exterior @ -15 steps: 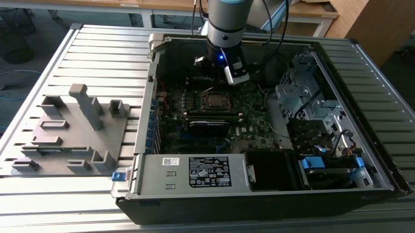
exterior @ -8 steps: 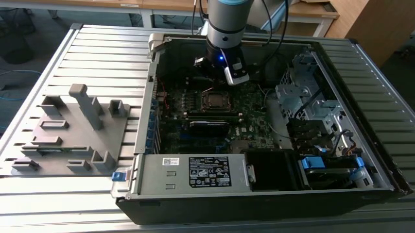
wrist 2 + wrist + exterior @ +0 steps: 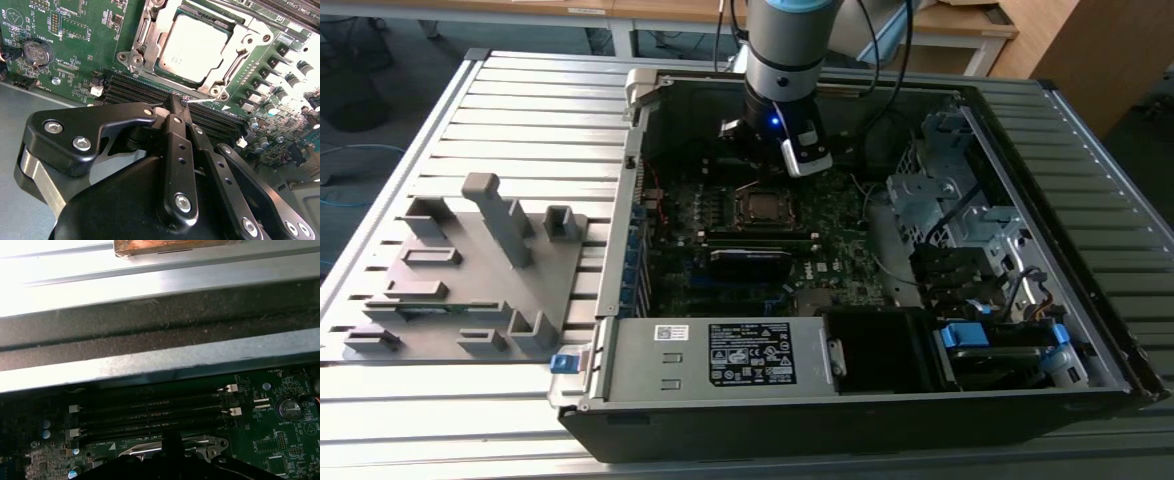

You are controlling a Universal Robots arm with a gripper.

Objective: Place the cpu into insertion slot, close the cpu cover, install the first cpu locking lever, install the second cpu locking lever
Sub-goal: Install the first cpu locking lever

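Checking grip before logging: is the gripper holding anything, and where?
Nothing clearly held: the shut gripper tip meets the thin lever beside the cpu cover.

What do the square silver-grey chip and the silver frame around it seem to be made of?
The square silver-grey cpu looks like matte metal, from its dull sheen. The thin silver square-frame cpu cover is probably bright stamped steel, glinting at its edges.

In the second wrist view, you find the cpu cover (image 3: pixel 151 36) cut off by the picture's edge, and the gripper (image 3: pixel 176 100) masks part of the memory slots (image 3: pixel 135 91) behind it. In the exterior view, the socket (image 3: pixel 758 206), at the arm's (image 3: pixel 787 50) six o'clock, is too small to judge.
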